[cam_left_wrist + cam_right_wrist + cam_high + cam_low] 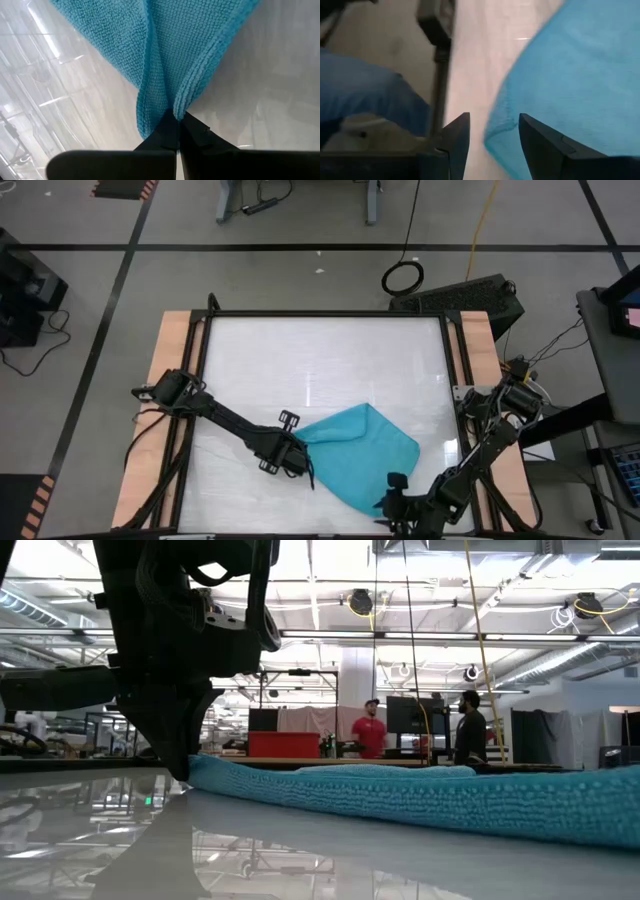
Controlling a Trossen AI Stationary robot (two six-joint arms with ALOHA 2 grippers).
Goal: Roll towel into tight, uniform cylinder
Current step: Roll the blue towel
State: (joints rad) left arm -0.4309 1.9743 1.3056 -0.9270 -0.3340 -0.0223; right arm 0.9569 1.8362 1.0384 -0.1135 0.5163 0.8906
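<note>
The white table (320, 360) was the biggest thing, and it had a dark frame around it. The towel (362, 452) lay flat on the table, near the front edge and a bit to the right side. It was blue and spread out, not rolled up.

The left gripper (177, 131) was at the towel's left corner. Its fingers were pressed together and pinched that corner of the cloth, which bunched into folds there.

The right gripper (492, 135) was at the towel's front right corner, close to the table's front edge. Its fingers (457, 137) were spread apart, and the towel's edge lay below them, and they did not squeeze it.

Far behind the table, two people (370, 730) stood in the room.
</note>
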